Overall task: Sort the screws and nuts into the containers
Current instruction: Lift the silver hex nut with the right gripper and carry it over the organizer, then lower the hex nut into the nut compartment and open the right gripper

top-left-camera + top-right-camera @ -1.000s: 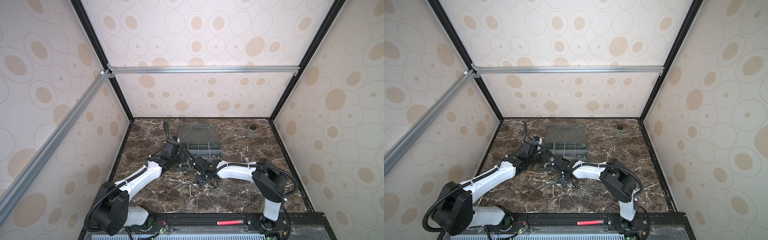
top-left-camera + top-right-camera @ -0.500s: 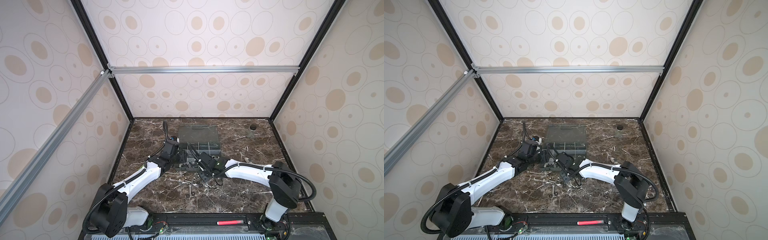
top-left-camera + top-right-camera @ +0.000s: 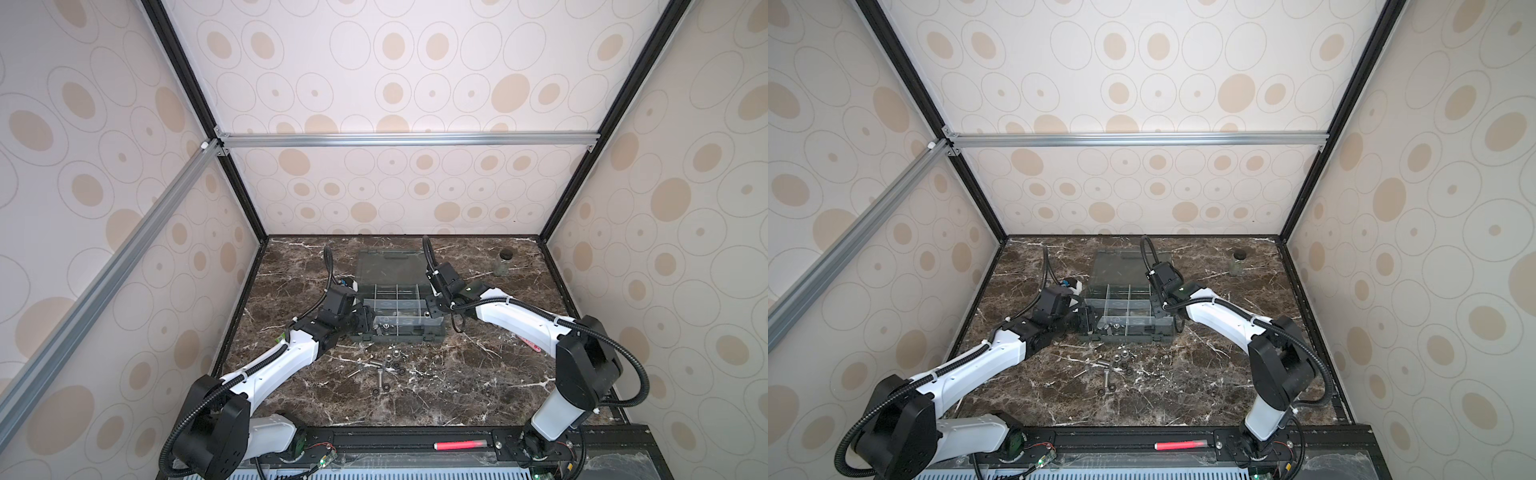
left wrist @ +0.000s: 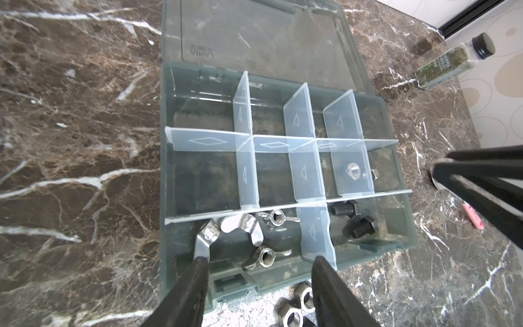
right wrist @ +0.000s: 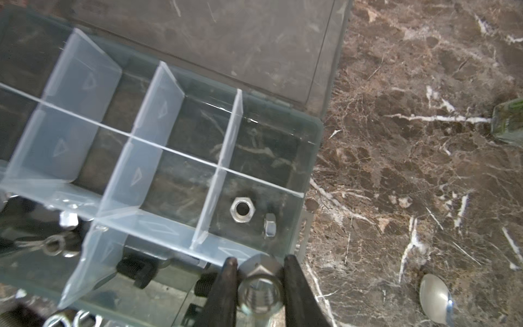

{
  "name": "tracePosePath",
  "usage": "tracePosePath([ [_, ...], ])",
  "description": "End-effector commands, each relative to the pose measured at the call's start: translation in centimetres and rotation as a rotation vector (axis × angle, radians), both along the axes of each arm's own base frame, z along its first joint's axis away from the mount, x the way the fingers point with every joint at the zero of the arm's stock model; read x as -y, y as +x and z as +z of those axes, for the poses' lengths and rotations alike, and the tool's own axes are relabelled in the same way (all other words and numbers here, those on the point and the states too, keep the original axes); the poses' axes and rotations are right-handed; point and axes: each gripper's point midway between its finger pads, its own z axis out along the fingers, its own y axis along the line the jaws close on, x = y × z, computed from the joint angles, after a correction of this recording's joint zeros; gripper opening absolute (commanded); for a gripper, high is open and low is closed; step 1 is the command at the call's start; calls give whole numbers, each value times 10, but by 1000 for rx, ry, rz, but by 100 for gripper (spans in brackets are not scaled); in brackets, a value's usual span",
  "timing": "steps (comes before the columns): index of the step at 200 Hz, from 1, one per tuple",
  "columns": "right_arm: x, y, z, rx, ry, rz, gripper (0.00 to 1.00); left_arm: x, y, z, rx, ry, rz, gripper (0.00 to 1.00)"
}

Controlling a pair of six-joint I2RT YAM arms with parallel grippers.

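The grey organizer box [image 3: 397,332] [image 3: 1125,336] lies open mid-table, its containers [image 4: 283,144] [image 5: 158,147] split by clear dividers. My right gripper [image 5: 259,269] [image 3: 434,309] is shut on a silver hex nut [image 5: 260,279] over the box's right front edge, beside the compartment with two hex nuts [image 5: 242,209] [image 4: 352,171]. My left gripper [image 4: 259,266] [image 3: 368,326] is open over the front left compartment with wing nuts [image 4: 249,226]; its fingertips hover above them. Black screws [image 4: 362,228] lie in the front right compartment. Loose screws and nuts [image 3: 386,368] [image 3: 1115,368] lie in front of the box.
A small glass jar [image 3: 503,264] [image 3: 1237,264] [image 4: 444,65] with a black lid stands at the back right. A metal spoon [image 5: 435,297] and a pink stick [image 4: 472,219] lie right of the box. The open lid [image 4: 263,34] lies flat behind the compartments.
My right gripper has moved from the loose pile back and to the right, up to the box's right side. The left arm has hardly moved.
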Motion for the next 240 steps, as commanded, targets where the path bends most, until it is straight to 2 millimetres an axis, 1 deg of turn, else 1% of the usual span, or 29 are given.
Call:
tracePosePath([
  [1, 5, 4, -11, -19, 4, -46, 24, 0, 0, 9, 18, -41, 13, 59],
  [30, 5, 6, -22, -40, 7, -61, 24, 0, -4, 5, 5, -54, 16, 59],
  [51, 5, 7, -24, -45, 2, -57, 24, 0, -6, 4, 4, -65, 17, 59],
  [93, 2, 6, -29, -69, 4, -42, 28, 0, -8, 1, -4, -73, 15, 59],
  [159, 3, 7, -27, -65, 5, -49, 37, 2, -8, 1, -7, -82, 12, 59],
  [206, 9, 8, -19, -55, -33, -32, 38, 4, -7, 5, 2, -87, 3, 59],
  [240, 12, 1, -13, -46, 1, -50, 38, 7, -8, 2, -4, -95, -8, 58],
])
